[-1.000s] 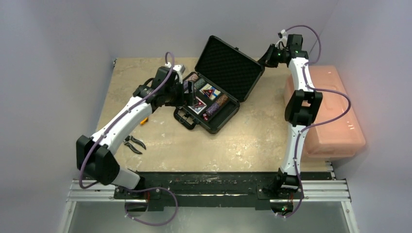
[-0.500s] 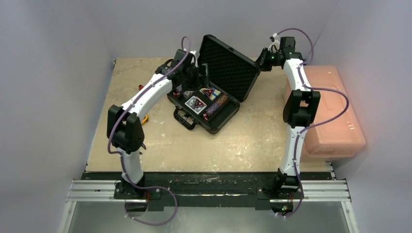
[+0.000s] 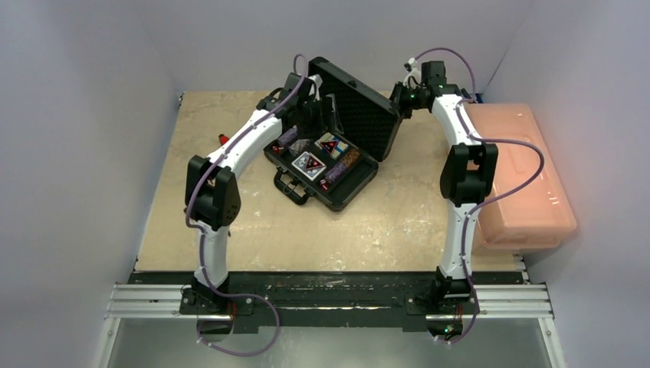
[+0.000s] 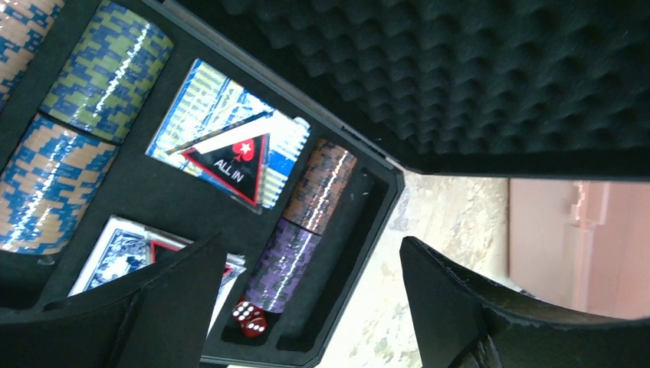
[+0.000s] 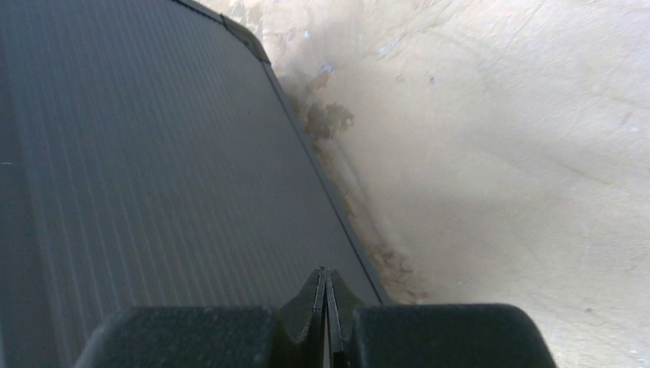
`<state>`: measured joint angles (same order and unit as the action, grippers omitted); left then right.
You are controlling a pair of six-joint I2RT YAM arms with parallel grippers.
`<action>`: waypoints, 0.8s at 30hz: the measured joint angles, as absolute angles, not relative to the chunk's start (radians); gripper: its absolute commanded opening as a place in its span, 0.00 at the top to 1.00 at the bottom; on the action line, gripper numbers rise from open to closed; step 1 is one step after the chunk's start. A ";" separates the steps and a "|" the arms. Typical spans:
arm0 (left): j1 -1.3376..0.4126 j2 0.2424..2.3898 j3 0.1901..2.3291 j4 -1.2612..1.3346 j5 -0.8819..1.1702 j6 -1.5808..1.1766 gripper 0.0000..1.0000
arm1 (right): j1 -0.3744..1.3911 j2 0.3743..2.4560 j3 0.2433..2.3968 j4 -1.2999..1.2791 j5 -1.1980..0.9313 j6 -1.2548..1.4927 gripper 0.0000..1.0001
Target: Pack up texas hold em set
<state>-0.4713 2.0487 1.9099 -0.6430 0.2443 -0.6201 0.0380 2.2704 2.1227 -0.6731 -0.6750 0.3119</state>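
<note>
My right claw [image 5: 325, 310], pressed together, sits behind the briefcase lid [image 5: 153, 169]; my left claw [image 4: 308, 264] hangs apart above the chips [image 4: 77, 138]. The lid looks stiff; I'd push near its free edge.

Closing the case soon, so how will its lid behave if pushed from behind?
The lid looks stiff, ribbed hard shell, so it should swing whole, not flex. Standing steeply open, it will probably drop once tipped forward. The foam lining may cushion that.

The black briefcase [image 3: 359, 115] lay open at the upper centre of the top view, its egg-crate foam lid tilted up. In its foam compartments sat chip stacks [image 4: 103, 73], card decks [image 4: 207, 100] topped by triangular red-black buttons [image 4: 234, 165], and red dice [image 4: 250, 320].
</note>
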 measured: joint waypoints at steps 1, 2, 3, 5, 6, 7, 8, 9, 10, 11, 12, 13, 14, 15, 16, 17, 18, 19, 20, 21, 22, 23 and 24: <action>-0.471 2.052 1.916 -0.640 0.248 -0.627 0.17 | 0.046 2.266 2.116 -0.675 -0.675 0.311 0.96; -0.471 2.057 1.927 -0.637 0.252 -0.635 0.17 | 0.053 2.261 2.108 -0.675 -0.674 0.310 0.96; -0.471 2.062 1.940 -0.635 0.255 -0.640 0.17 | 0.060 2.255 2.100 -0.675 -0.673 0.310 0.96; -0.471 2.077 1.970 -0.630 0.259 -0.649 0.17 | 0.071 2.244 2.085 -0.676 -0.672 0.309 0.97; -0.471 2.086 1.989 -0.628 0.260 -0.654 0.17 | 0.077 2.237 2.074 -0.675 -0.672 0.308 0.97; -0.471 2.096 2.009 -0.627 0.262 -0.661 0.17 | 0.081 2.232 2.067 -0.677 -0.672 0.308 0.97; -0.471 2.107 2.028 -0.624 0.263 -0.664 0.17 | 0.085 2.227 2.059 -0.677 -0.672 0.305 0.97; -0.471 2.116 2.045 -0.621 0.265 -0.670 0.17 | 0.089 2.222 2.052 -0.677 -0.671 0.305 0.97; -0.471 2.122 2.054 -0.619 0.266 -0.672 0.17 | 0.092 2.219 2.048 -0.679 -0.672 0.304 0.97; -0.471 2.127 2.063 -0.618 0.266 -0.674 0.17 | 0.095 2.215 2.042 -0.680 -0.671 0.302 0.97; -0.471 2.130 2.070 -0.618 0.266 -0.678 0.17 | 0.097 2.211 2.038 -0.681 -0.671 0.301 0.97; -0.471 2.132 2.076 -0.618 0.266 -0.682 0.17 | 0.100 2.207 2.033 -0.682 -0.670 0.300 0.97; -0.471 2.132 2.078 -0.618 0.266 -0.682 0.17 | 0.102 2.204 2.029 -0.682 -0.669 0.298 0.97; -0.471 2.133 2.085 -0.619 0.266 -0.688 0.17 | 0.104 2.200 2.026 -0.682 -0.669 0.297 0.97; -0.471 2.133 2.088 -0.618 0.266 -0.689 0.17 | 0.107 2.197 2.024 -0.682 -0.667 0.295 0.98; -0.471 2.133 2.093 -0.618 0.266 -0.690 0.17 | 0.109 2.194 2.022 -0.681 -0.666 0.293 0.98; -0.471 2.133 2.097 -0.618 0.266 -0.690 0.17 | 0.111 2.192 2.020 -0.680 -0.663 0.290 0.98; -0.471 2.133 2.099 -0.617 0.266 -0.691 0.17 | 0.112 2.190 2.019 -0.681 -0.662 0.289 0.98; -0.471 2.133 2.101 -0.618 0.266 -0.693 0.17 | 0.114 2.188 2.018 -0.681 -0.662 0.287 0.98; -0.471 2.133 2.102 -0.618 0.266 -0.693 0.18 | 0.116 2.186 2.014 -0.679 -0.661 0.286 0.98; -0.471 2.133 2.102 -0.619 0.266 -0.694 0.18 | 0.118 2.184 2.011 -0.678 -0.660 0.286 0.99; -0.471 2.133 2.102 -0.619 0.266 -0.694 0.18 | 0.119 2.181 2.007 -0.676 -0.660 0.286 0.98; -0.471 2.133 2.102 -0.621 0.266 -0.695 0.18 | 0.121 2.179 2.003 -0.673 -0.656 0.285 0.99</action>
